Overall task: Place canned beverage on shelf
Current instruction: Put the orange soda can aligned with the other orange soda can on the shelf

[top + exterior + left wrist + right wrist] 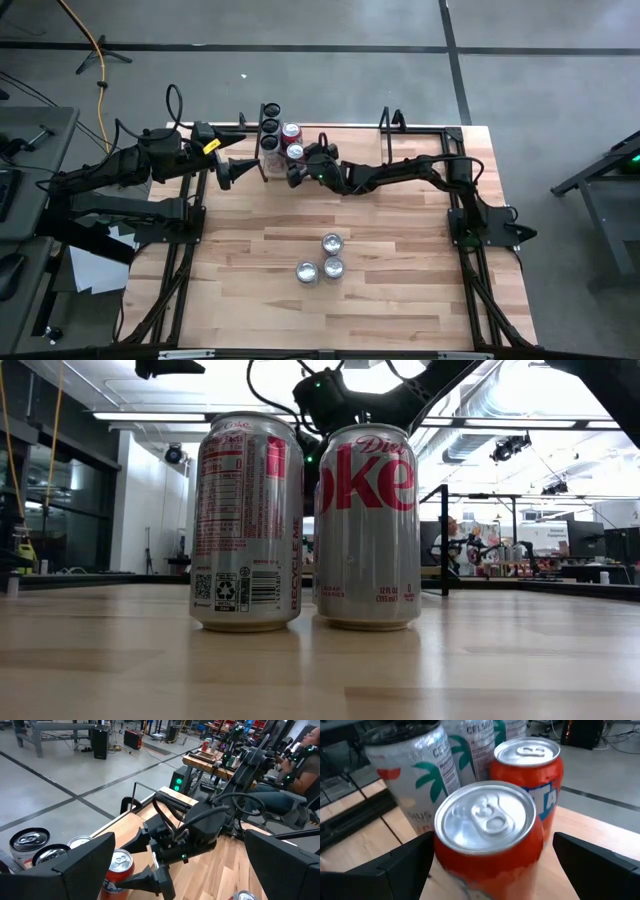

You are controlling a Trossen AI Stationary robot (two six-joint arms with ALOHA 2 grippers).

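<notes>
Two orange-red aluminium cans with silver tops (490, 837), tall white slim cans printed with teal palm trees (420, 775), silver Diet Coke cans with red lettering (368, 525), pale striped wooden plank surface (400, 270) in a black frame, black arms with green lights.

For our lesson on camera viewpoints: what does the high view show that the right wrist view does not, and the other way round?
Only the high view shows three loose cans standing mid-table, the left gripper near the shelf, and both whole arms. Only the right wrist view shows the red can's pull-tab and the palm-tree print on the pale cans behind it. Both show the right gripper open around the red can, with a second red can beside it.
</notes>
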